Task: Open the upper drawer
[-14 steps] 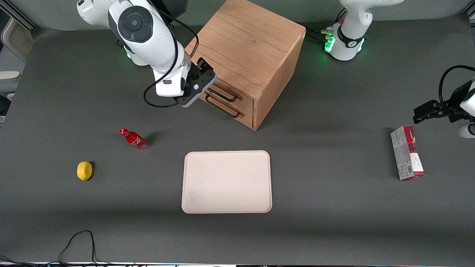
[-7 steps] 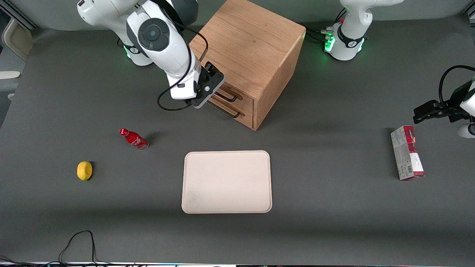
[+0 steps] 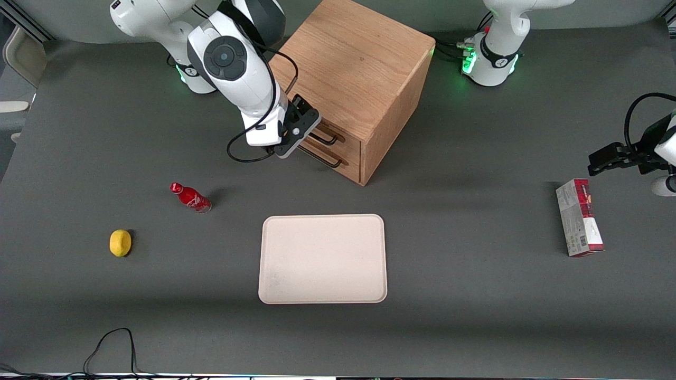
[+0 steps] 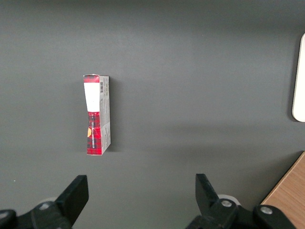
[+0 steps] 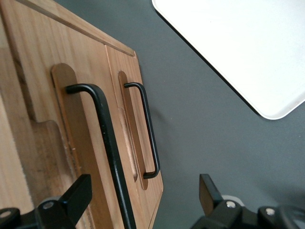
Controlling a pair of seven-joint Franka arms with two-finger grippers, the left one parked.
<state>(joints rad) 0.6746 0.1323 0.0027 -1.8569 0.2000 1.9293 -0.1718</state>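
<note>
Lemon [image 3: 120, 243] and red bottle [image 3: 190, 197] lie toward the working arm's end of the table, well apart from the job. Next comes the gripper [image 3: 302, 130], which hangs in front of the cabinet [image 3: 353, 84] with its fingers [image 5: 76, 194] spread wide; the right wrist view shows the upper handle [image 5: 107, 143] running down between them, not yet pinched. The upper drawer [image 3: 330, 136] sits shut, flush in the cabinet face just under the top board, with the lower drawer [image 3: 338, 159] directly beneath it. A cream tray [image 3: 322, 258] lies nearer the front camera, and a red and white carton [image 3: 579, 217] rests toward the parked arm's end.

The risk, as I judge it, is a poor catch: the two black bars sit close together, so a slight drop could bring the fingers onto the lower handle [image 5: 147, 131]. A shallow or off-centre closure could also slip off the thin bar once pulling begins, or skew the drawer and drag the whole cabinet.
</note>
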